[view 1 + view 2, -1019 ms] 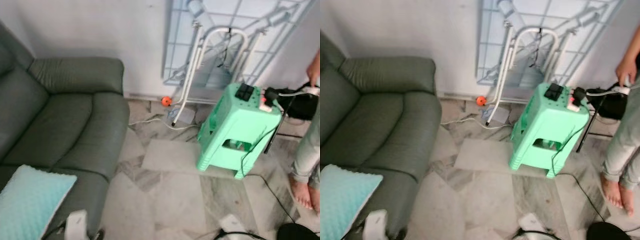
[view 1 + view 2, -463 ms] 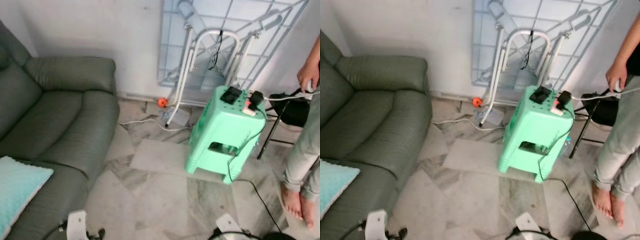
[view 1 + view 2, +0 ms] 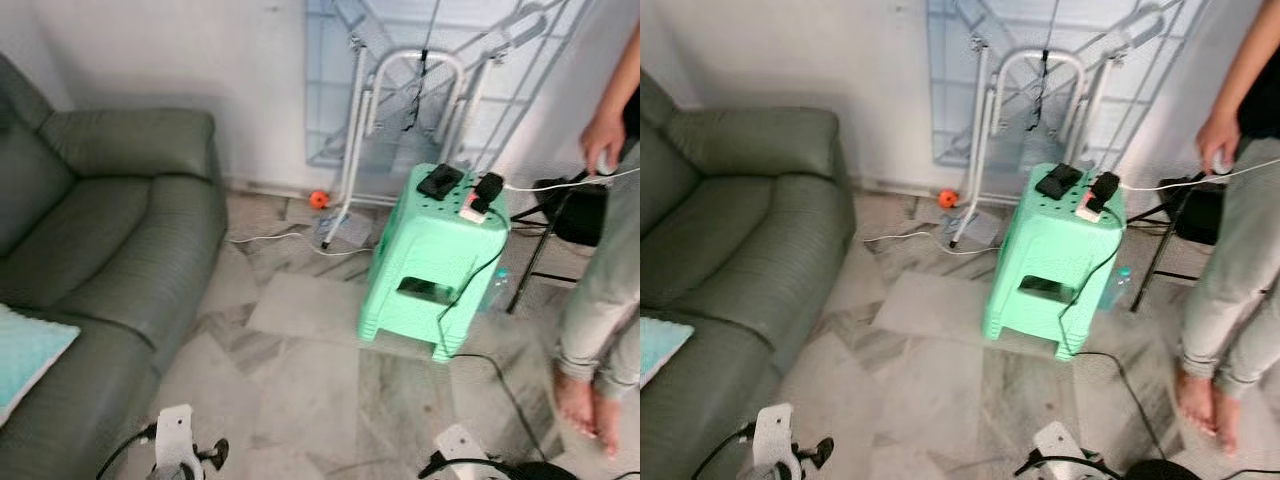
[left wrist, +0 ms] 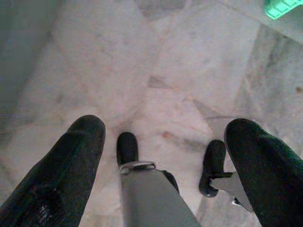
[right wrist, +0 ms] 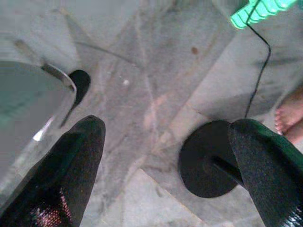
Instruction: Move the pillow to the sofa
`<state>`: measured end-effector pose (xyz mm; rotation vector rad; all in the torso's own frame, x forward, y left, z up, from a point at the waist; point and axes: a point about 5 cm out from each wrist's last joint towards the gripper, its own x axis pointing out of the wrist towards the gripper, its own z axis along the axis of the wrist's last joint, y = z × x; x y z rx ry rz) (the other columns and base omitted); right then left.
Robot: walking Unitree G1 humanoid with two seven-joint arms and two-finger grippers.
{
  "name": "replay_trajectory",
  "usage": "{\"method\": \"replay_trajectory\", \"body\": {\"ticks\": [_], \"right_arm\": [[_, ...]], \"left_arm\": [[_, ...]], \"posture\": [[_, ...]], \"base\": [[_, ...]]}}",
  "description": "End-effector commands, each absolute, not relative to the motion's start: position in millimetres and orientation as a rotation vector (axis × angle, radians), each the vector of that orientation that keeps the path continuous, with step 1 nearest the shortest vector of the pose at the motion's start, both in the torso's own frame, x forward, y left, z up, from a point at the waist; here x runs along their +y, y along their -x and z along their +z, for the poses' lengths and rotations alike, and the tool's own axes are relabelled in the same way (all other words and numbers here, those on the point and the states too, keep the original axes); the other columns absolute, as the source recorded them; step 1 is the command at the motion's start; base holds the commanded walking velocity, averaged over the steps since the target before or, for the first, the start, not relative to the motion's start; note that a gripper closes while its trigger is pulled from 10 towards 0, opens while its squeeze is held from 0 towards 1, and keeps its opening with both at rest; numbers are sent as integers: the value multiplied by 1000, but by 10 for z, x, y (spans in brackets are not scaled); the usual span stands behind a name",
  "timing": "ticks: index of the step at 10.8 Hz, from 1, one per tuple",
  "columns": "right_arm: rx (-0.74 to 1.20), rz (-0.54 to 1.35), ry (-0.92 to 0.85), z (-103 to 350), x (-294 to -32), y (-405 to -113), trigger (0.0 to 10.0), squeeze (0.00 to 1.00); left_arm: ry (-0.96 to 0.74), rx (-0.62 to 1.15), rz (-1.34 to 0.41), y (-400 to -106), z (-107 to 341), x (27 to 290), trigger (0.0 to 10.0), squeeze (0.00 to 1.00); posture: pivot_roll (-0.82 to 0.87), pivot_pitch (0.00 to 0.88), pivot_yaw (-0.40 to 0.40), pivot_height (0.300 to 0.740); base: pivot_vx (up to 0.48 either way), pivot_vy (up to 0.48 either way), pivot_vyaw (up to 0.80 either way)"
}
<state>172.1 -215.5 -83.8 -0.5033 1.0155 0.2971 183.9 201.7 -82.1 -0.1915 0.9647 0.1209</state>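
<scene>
A light turquoise pillow (image 3: 25, 352) lies on the seat of the dark green sofa (image 3: 110, 240) at the left edge of the head views; just a corner of it shows. My left gripper (image 4: 163, 142) hangs open over the marble floor, nothing between its fingers. My right gripper (image 5: 165, 156) is open too, above the floor near a black round base (image 5: 208, 163). Both arms hang low, with the wrists at the bottom edge of the head views.
A mint green plastic stool (image 3: 430, 260) with a power strip and cables stands mid-room. A white folding rack (image 3: 410, 100) leans on the wall behind it. A barefoot person (image 3: 600, 300) stands at the right. Cables (image 3: 500, 380) and an orange ball (image 3: 318, 199) lie on the floor.
The camera has turned right: the sofa and pillow slid toward the left edge, the stool and person shifted left. Less of the pillow shows now.
</scene>
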Motion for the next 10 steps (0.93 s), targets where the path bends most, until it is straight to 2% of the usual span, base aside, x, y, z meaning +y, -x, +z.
{"method": "replay_trajectory", "body": {"ticks": [1, 4, 6, 10], "right_arm": [[1026, 284, 515, -840, -2194, -1703, 10000, 0], [1035, 271, 511, -828, -2301, -1670, 10000, 0], [1034, 274, 511, -830, -2281, -1678, 10000, 0], [1033, 276, 515, -831, -2278, -1676, 10000, 0]], "left_arm": [[181, 948, 114, -1957, -767, 2003, 10000, 0], [183, 906, 110, -2221, -626, 1988, 10000, 0], [184, 872, 115, -2468, -458, 2043, 10000, 0], [221, 842, 144, -2637, -330, 2065, 10000, 0]], "posture": [[-179, 45, -31, 740], [-182, 48, -29, 740], [-183, 50, -32, 740], [-190, 53, -34, 740]], "base": [[0, 0, -781], [0, 0, -769], [0, 0, -769], [0, 0, -769]]}}
